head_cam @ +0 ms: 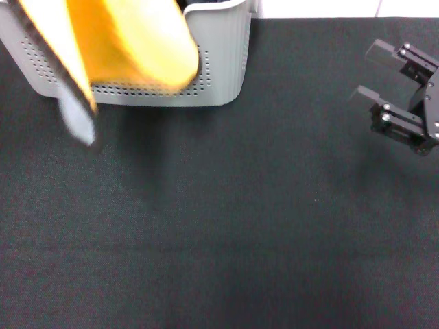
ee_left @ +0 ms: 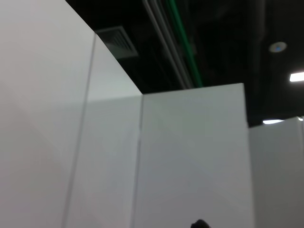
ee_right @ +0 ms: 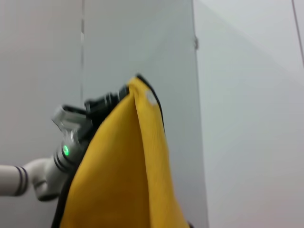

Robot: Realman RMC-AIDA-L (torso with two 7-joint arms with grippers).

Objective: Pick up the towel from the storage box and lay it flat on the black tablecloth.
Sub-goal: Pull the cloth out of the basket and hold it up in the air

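1. No writing is readable; a small white label (ee_right: 151, 98) sits near the towel's (head_cam: 130, 41) top corner.
2. The left gripper (ee_right: 111, 99) pinches that corner, hanging the towel before the storage box (head_cam: 219, 62), its top cut off.
3. The right gripper (head_cam: 376, 74) hovers spread over the black tablecloth (head_cam: 240, 226).
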